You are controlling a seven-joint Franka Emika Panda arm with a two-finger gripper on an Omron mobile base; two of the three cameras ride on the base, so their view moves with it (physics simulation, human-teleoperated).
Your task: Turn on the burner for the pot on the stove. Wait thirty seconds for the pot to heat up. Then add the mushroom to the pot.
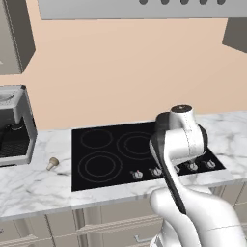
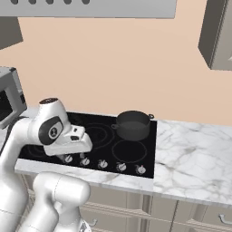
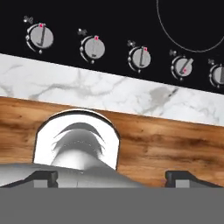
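Stove (image 2: 136, 154), flat black glass cooktop with thin grey rings, is set into the white marble counter (image 1: 29, 188); it is fixed and nothing on it gets gripped except the knobs. Squat dark grey pot (image 2: 132, 124) with two small side handles sits upright on the rear right ring. It looks stiff metal, probably heavy for this arm, and stays put, so no grasp needed. Boxy grey coffee machine (image 1: 14, 125) stands at the counter's left end, well apart from the cooktop and not in the way. Row of small silver knobs (image 3: 140, 58) runs along the stove's front edge; they look hard and smooth, likely slippery, so pinch across the round body. The fourth knob from the left (image 3: 183, 68) has its pointer tilted while the others point straight. Pincer (image 3: 111, 177) hangs just off the counter's front edge facing the knobs, tips spread wide, holding nothing. Tiny tan-brown mushroom (image 1: 52, 163) lies on its side on the counter just beside the stove's left edge, well apart from the pot. Judged light, soft and easy to crush or roll: take it gently across the cap. Path over the glass to the pot looks free; the arm's own elbow blocks part of the left base view.
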